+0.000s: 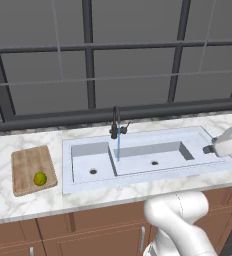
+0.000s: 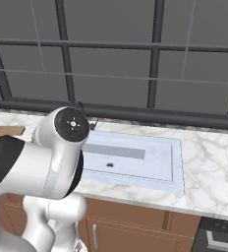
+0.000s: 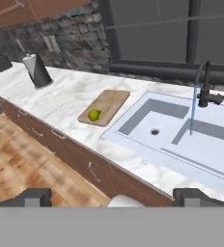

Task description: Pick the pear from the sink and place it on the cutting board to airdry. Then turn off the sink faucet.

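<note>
The yellow-green pear [image 1: 40,178] lies on the near right part of the wooden cutting board [image 1: 30,165], left of the sink [image 1: 138,172] on the counter. It also shows in the hand view, pear [image 3: 94,115] on board [image 3: 109,103]. The dark faucet [image 1: 117,125] stands behind the sink's divider, and a thin blue water stream [image 1: 119,145] falls from its spout. My gripper [image 3: 114,198] hovers above the counter at the sink's right end, far from pear and faucet, open with nothing between its fingers [image 3: 34,197].
A dark-and-white upright holder [image 3: 36,71] stands on the counter far beyond the board. A large dark-framed window runs behind the sink. Brown cabinets [image 1: 88,235] sit below the counter. My own arm [image 2: 52,152] hides the sink's left side in the right base view.
</note>
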{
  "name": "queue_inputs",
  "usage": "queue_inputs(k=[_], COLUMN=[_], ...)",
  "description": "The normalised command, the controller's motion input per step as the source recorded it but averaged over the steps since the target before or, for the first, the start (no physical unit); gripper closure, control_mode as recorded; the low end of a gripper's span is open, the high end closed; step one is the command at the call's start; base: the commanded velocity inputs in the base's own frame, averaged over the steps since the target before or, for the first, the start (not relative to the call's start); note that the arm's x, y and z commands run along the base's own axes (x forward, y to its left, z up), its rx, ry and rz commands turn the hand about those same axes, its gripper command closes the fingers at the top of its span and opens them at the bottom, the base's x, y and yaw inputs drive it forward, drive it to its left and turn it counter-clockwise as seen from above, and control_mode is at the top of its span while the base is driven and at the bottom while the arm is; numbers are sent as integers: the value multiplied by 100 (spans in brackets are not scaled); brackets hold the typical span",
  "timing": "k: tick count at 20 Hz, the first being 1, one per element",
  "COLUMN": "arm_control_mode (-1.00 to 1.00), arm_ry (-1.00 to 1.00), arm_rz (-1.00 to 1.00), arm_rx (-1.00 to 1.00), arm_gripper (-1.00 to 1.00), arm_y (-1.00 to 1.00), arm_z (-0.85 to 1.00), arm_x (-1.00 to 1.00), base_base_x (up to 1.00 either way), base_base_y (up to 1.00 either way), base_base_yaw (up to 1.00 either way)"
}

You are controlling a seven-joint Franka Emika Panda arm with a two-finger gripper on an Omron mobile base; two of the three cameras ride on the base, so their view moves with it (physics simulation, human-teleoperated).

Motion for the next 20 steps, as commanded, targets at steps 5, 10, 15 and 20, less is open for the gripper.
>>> queue_inputs(k=[5,10,15,20], arm_control_mode=[-100,-100,-100,-100], arm_ry=[-16,-19,-13,-6], arm_rz=[3,3,17,23], arm_rx=[0,0,0,0], arm_gripper=[-100,-100,-100,-100], arm_y=[-5,-10,-24,-18], arm_z=[-17,0,0,-2], arm_x=[3,4,11,8], base_base_x=[0,0,0,0], base_base_y=[0,0,0,0], base_base_yaw=[0,0,0,0])
